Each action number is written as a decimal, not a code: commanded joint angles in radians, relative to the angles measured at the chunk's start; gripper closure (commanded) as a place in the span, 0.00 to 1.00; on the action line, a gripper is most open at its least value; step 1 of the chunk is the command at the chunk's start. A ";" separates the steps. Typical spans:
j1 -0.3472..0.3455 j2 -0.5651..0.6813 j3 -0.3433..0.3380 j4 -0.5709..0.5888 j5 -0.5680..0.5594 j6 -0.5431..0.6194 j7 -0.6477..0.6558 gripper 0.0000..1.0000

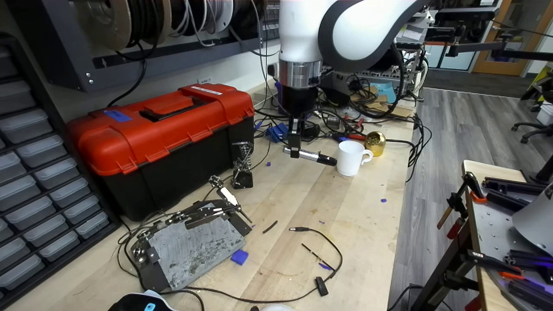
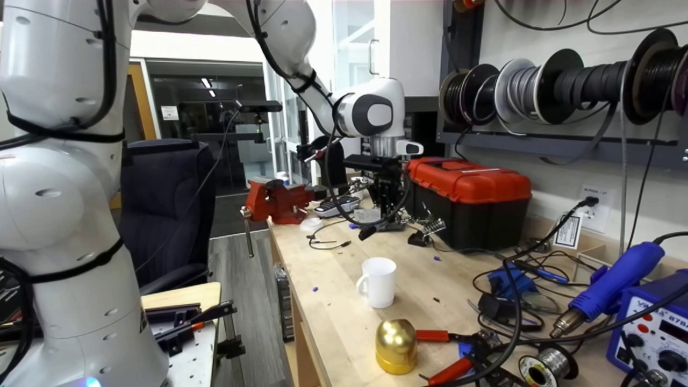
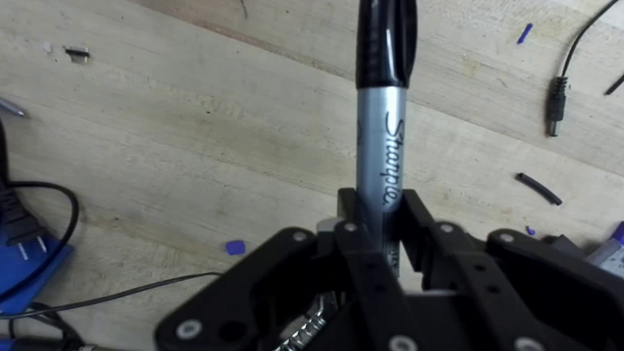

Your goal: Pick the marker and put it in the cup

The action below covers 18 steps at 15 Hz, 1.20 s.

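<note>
Black jointed fingers (image 3: pixel 417 219): parted only by the width of the slim silver, black-capped Sharpie marker (image 3: pixel 381 141), pinching its barrel from both sides.
Marker: held above the pale wooden counter (image 1: pixel 358 216), outside the cylindrical white handled cup (image 1: pixel 348 160), cap towards it in an exterior view.
Cup: upright on the counter, near the rounded shiny gold container (image 2: pixel 396 346).

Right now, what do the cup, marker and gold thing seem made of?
Cup: smooth, plain white surface suggests ceramic, though plastic's possible.
Marker: probably plastic; glossy black cap with a bright streak, satin grey barrel.
Gold thing: bright highlights suggest polished metal or metallic coating.
</note>
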 commanded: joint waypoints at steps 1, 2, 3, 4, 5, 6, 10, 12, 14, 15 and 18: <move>-0.023 -0.122 -0.009 -0.143 0.013 0.125 0.043 0.96; -0.028 -0.139 -0.012 -0.167 0.015 0.155 0.047 0.96; -0.034 -0.158 -0.015 -0.194 0.020 0.188 0.049 0.96; -0.041 -0.173 -0.018 -0.219 0.027 0.219 0.050 0.96; -0.049 -0.188 -0.021 -0.246 0.034 0.250 0.052 0.96; -0.056 -0.203 -0.025 -0.269 0.043 0.276 0.053 0.96; -0.086 -0.258 -0.038 -0.357 0.094 0.356 0.042 0.96; -0.099 -0.296 -0.045 -0.405 0.127 0.391 0.034 0.96; -0.108 -0.341 -0.052 -0.457 0.164 0.426 0.028 0.96; -0.111 -0.362 -0.056 -0.479 0.177 0.441 0.030 0.96; -0.117 -0.412 -0.071 -0.527 0.179 0.465 0.046 0.96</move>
